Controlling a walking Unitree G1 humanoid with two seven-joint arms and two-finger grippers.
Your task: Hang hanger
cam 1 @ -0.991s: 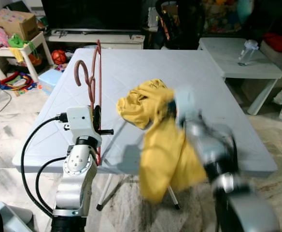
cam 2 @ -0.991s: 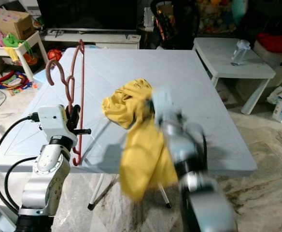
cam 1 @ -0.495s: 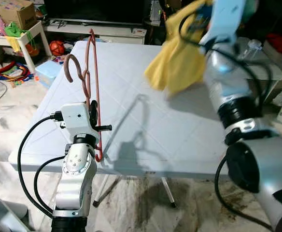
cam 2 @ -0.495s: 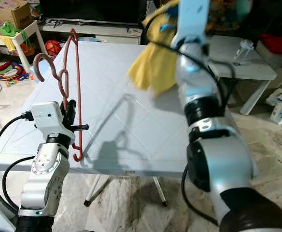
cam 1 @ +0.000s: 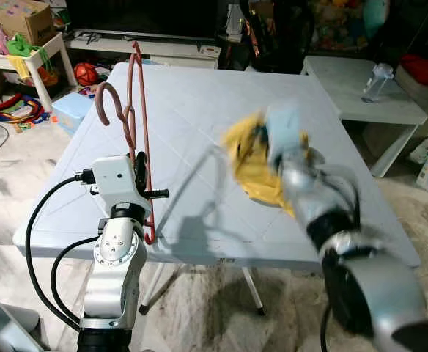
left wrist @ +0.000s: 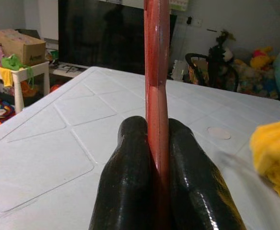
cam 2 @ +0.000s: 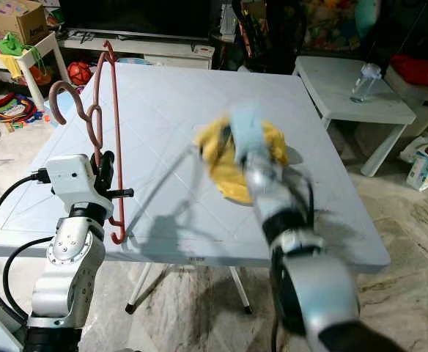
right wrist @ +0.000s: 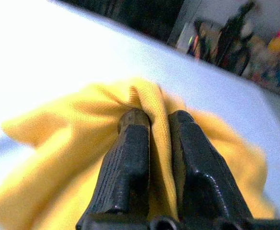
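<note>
A pale grey bench (cam 1: 199,117) stands before me in a cluttered living room. My left tool (left wrist: 152,143) is clamped on the red hanger (cam 1: 137,110), held upright above the bench's near left edge. My right tool (right wrist: 157,129) pinches a yellow cloth (cam 2: 232,158) over the bench's middle, blurred.

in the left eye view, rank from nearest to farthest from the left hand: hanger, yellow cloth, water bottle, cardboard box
1. hanger, clamped in the left hand.
2. yellow cloth, on the table, held by the right hand.
3. cardboard box at far left and water bottle at far right: too close to call.
</note>
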